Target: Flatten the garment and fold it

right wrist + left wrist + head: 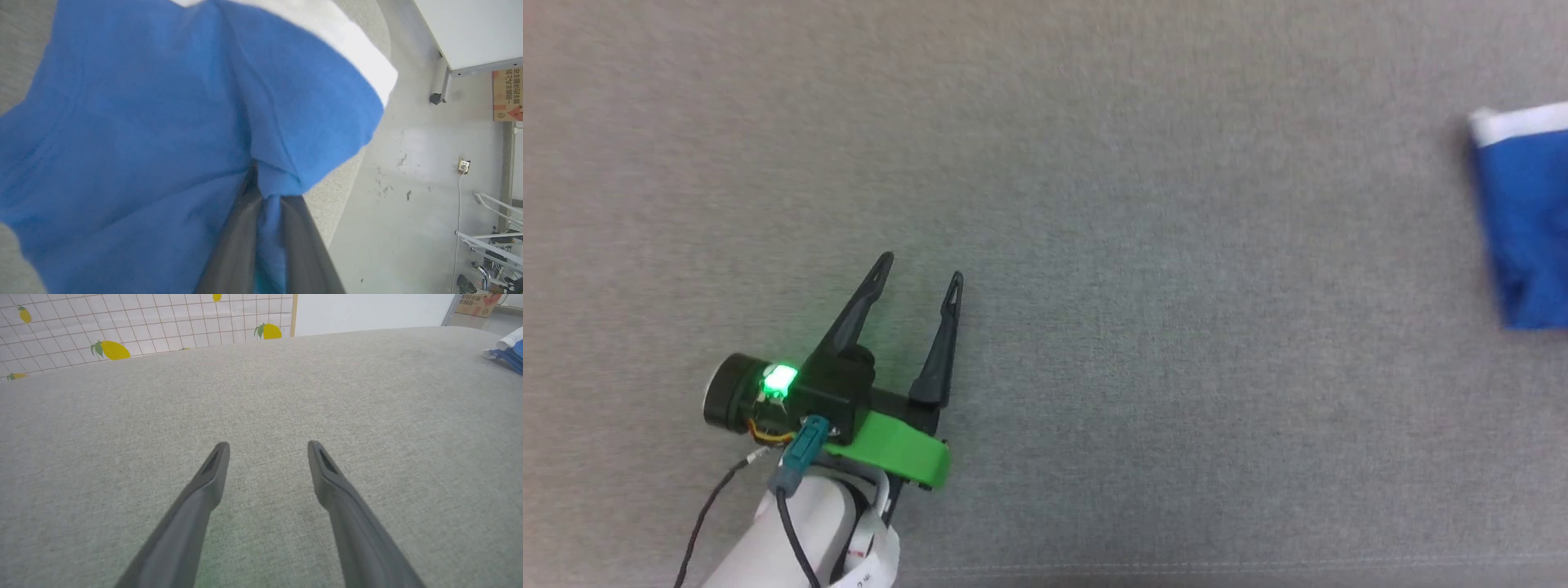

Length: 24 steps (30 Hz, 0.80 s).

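Observation:
The garment [1527, 220] is bright blue with a white band and lies at the far right edge of the grey surface in the head view. It also peeks in at the upper right of the left wrist view [508, 349]. In the right wrist view the blue fabric [135, 134] spreads wide, and my right gripper [267, 192] is shut on a pinched fold of it, with cloth bunched between the two dark fingers. My left gripper [920, 273] hovers open over bare surface at the lower left, far from the garment, its fingers [212, 473] spread with nothing between them.
A grey fabric-covered surface [1094, 245] carries everything. Behind it stands a tiled wall with lemon prints [110, 349]. The right wrist view shows the surface's edge, pale floor [408, 196], a white table leg and a cardboard box [506, 94].

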Motion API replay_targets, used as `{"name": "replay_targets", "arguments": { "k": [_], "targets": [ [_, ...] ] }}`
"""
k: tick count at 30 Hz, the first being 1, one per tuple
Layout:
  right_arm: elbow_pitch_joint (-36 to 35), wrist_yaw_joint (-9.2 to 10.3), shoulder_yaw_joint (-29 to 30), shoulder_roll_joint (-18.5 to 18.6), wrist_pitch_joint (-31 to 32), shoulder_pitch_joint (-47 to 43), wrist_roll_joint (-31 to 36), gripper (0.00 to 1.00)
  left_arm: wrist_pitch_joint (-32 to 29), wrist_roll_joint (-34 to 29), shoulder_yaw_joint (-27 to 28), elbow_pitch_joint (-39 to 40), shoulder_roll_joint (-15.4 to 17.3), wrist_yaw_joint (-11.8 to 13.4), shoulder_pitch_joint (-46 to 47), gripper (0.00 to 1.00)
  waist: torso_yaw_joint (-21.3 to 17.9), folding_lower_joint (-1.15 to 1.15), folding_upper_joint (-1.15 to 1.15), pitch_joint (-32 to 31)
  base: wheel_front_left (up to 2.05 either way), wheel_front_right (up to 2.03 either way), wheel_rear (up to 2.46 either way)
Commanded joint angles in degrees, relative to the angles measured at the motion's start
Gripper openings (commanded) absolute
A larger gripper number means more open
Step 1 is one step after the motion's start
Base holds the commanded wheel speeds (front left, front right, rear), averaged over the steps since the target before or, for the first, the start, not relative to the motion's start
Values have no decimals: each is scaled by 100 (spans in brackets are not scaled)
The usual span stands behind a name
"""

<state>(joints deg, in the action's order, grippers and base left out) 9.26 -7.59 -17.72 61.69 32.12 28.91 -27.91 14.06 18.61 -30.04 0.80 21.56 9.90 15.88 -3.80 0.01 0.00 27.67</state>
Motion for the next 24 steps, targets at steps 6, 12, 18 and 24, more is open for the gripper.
{"name": "replay_targets", "arguments": {
  "k": [6,12,18,24],
  "targets": [
    [1020,10,289,465,-931,-355,346,0,-29,-144,26,133,134,-23,204,100,-75,-1,0,829,0,0,0],
    [1931,10,841,551,-1684,-428,802,0,-25,-164,73,261,185,25,259,100,71,-1,0,1103,0,0,0],
    [2605,10,1440,407,-2164,-274,1406,0,-9,-181,64,299,216,44,246,100,144,-1,0,1258,0,0,0],
    [2928,10,1791,169,-2409,-75,1815,100,3,-159,61,249,215,38,286,100,163,-1,0,1238,0,0,0]
  ]
}}
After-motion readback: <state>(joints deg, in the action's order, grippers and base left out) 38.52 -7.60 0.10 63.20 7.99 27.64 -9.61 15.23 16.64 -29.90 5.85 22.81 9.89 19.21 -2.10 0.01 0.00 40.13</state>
